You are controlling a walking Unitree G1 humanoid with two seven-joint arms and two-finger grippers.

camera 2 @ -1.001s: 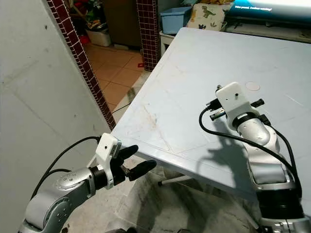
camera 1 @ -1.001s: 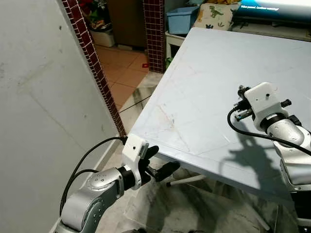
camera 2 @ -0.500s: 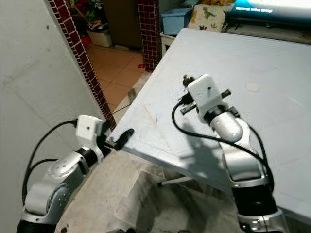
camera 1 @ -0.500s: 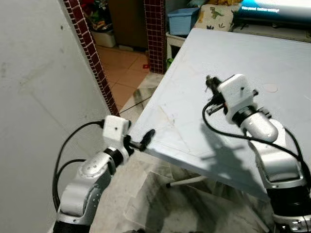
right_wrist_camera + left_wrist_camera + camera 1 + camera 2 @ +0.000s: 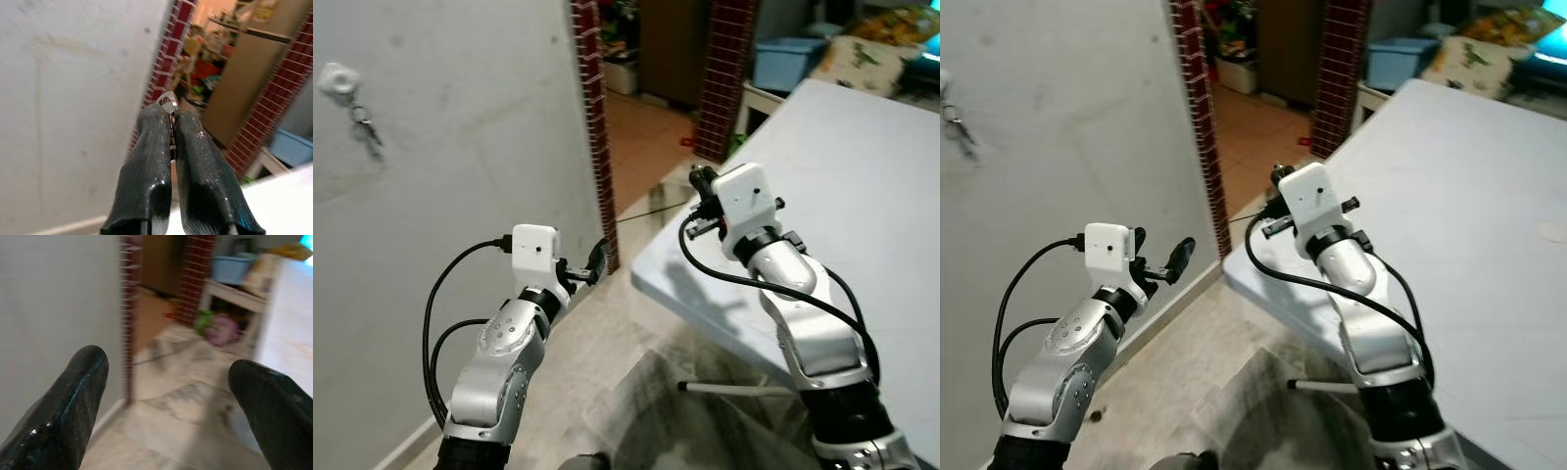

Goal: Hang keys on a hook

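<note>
A white hook [image 5: 335, 76] is stuck high on the grey wall at the far left, and a small bunch of keys [image 5: 365, 127] dangles under it. My right gripper [image 5: 172, 116] is shut on a silver key ring [image 5: 169, 102] that pokes out between its fingertips. It hovers by the table's near corner, well right of the hook, and its white wrist camera [image 5: 744, 196] hides part of the fingers from the head views. My left gripper [image 5: 166, 367] is open and holds nothing. It is low beside the wall [image 5: 460, 147], pointing toward the brick pillar.
A red brick pillar [image 5: 592, 127] ends the wall, with a tiled doorway behind it. The pale table [image 5: 871, 166] stands on the right, its corner near my right arm. A blue bin [image 5: 785, 61] sits farther back. The marble floor [image 5: 636, 392] lies below.
The camera has swung left and the wall hook has come into view. My right gripper has moved from above the table out past its corner. The left gripper has risen along the wall.
</note>
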